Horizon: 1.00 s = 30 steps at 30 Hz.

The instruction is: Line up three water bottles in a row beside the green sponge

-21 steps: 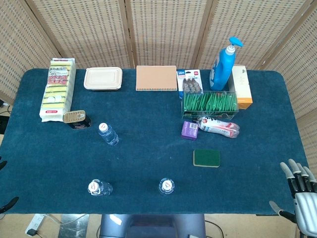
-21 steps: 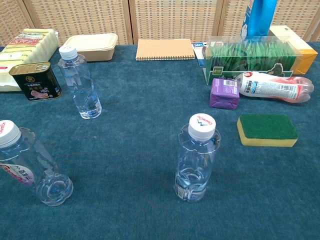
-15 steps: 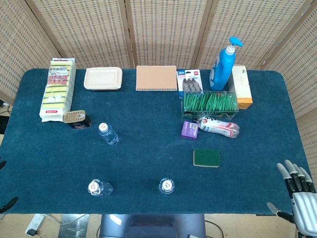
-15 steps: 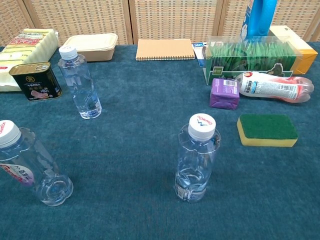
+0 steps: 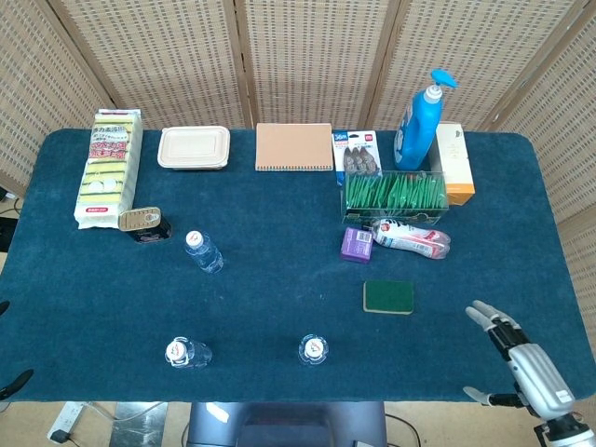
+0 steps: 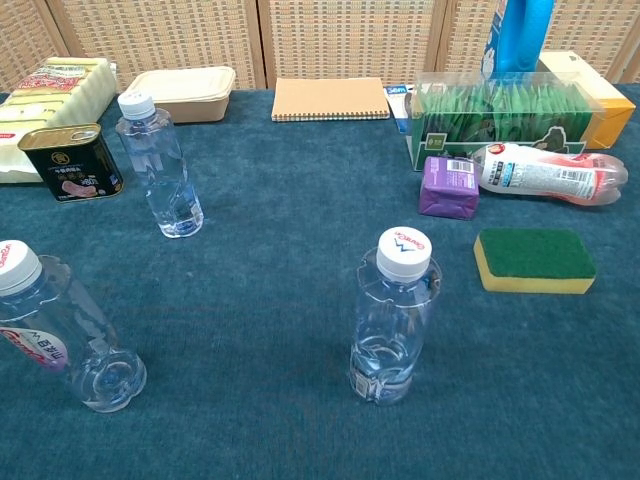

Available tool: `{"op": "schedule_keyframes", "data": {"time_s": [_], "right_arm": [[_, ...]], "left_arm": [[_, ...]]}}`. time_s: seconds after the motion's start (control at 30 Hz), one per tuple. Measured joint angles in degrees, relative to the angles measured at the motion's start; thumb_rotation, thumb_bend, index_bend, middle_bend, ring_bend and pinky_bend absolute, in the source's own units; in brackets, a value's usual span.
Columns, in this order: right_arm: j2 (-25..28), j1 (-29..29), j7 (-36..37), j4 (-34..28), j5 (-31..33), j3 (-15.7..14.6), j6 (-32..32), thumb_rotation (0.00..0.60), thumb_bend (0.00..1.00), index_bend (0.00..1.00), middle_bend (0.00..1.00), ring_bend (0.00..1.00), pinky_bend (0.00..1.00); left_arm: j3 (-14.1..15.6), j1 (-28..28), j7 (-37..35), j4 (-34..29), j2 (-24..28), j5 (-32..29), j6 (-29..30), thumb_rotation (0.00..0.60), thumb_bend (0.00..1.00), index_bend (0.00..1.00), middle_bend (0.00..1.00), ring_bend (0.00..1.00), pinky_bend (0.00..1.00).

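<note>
Right hand (image 5: 521, 358) is empty with fingers spread, over the table's front right corner. Nearest water bottle (image 5: 313, 349) stands upright at its 9 o'clock, green sponge (image 5: 388, 296) at about 10. Left hand's barely visible, can't tell.

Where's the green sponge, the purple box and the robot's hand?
Green sponge (image 6: 534, 254), chest view, green top.
Purple box (image 6: 448, 187), chest view, front face.
Right hand (image 5: 521, 358), head view, middle of the hand.
</note>
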Motion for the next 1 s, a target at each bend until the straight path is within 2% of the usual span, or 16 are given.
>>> {"op": "schedule_keyframes", "data": {"time_s": [0.2, 0.3, 0.5, 1.0], "right_arm": [[-3.6, 10.3, 17.8, 7.9, -6.9, -1.5, -4.1, 0.600, 0.02, 0.00, 0.04, 0.00, 0.09], [-7.7, 14.6, 21.7, 11.1, -9.0, -2.0, -5.8, 0.600, 0.02, 0.00, 0.04, 0.00, 0.10], [-13.2, 19.6, 22.4, 12.8, -9.4, -2.0, -9.6, 0.600, 0.02, 0.00, 0.03, 0.00, 0.10], [-23.7, 25.7, 20.7, 14.7, -4.4, -1.3, -15.2, 0.600, 0.02, 0.00, 0.04, 0.01, 0.10]], "left_arm": [[0.0, -0.1, 0.9, -0.5, -0.1, 0.1, -0.5, 0.600, 0.18, 0.00, 0.00, 0.00, 0.03], [0.0, -0.2, 0.9, -0.6, -0.1, -0.2, -1.0, 0.600, 0.18, 0.00, 0.00, 0.00, 0.03], [-0.5, -0.4, 0.4, -0.7, 0.0, -1.3, -1.6, 0.600, 0.18, 0.00, 0.00, 0.00, 0.03], [-1.0, -1.2, 0.6, -1.6, 0.3, -2.8, -3.8, 0.600, 0.18, 0.00, 0.00, 0.00, 0.03]]}}
